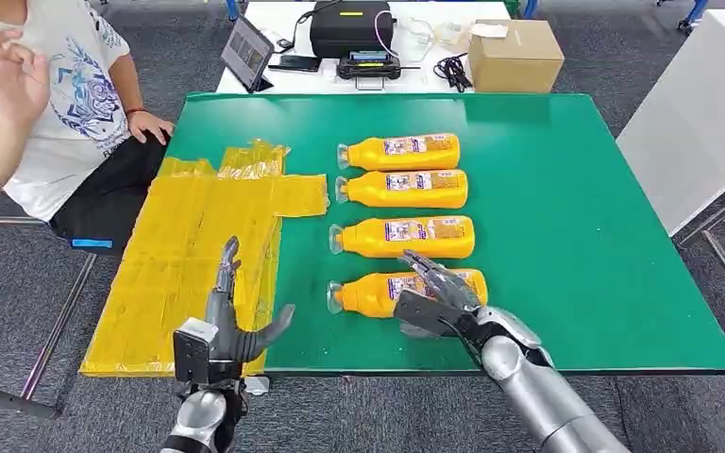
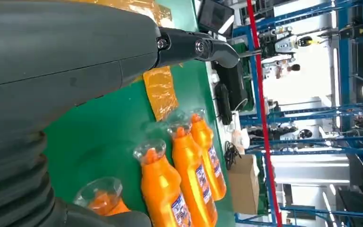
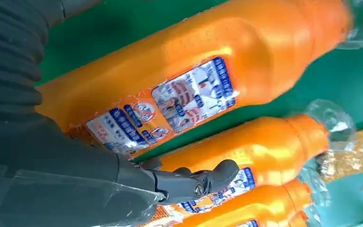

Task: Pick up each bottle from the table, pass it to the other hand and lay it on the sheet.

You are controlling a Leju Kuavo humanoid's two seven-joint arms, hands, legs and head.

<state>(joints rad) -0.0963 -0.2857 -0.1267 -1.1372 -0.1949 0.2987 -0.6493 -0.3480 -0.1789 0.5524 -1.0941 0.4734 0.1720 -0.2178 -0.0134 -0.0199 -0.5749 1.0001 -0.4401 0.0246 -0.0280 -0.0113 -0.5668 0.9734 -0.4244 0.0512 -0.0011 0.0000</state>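
Four orange bottles with clear caps lie side by side on the green table [image 1: 566, 236], caps toward the yellow sheet [image 1: 179, 245]. My right hand [image 1: 439, 294] hovers over the base end of the nearest bottle [image 1: 368, 294], fingers spread above its label and not closed round it. In the right wrist view that bottle [image 3: 179, 61] lies close under the palm, and a dark finger [image 3: 194, 182] reaches toward the second bottle [image 3: 264, 146]. My left hand [image 1: 231, 326] stands open and upright over the sheet's near edge, holding nothing. The left wrist view shows the bottle row [image 2: 191, 170] beyond the sheet [image 2: 160, 92].
A person [image 1: 66, 104] sits at the table's left, one hand [image 1: 151, 125] resting by the far left corner, the other raised. A cardboard box [image 1: 514, 55], a black case [image 1: 351, 26] and a tablet [image 1: 245, 52] sit on the white table behind. A white cabinet [image 1: 708, 113] stands right.
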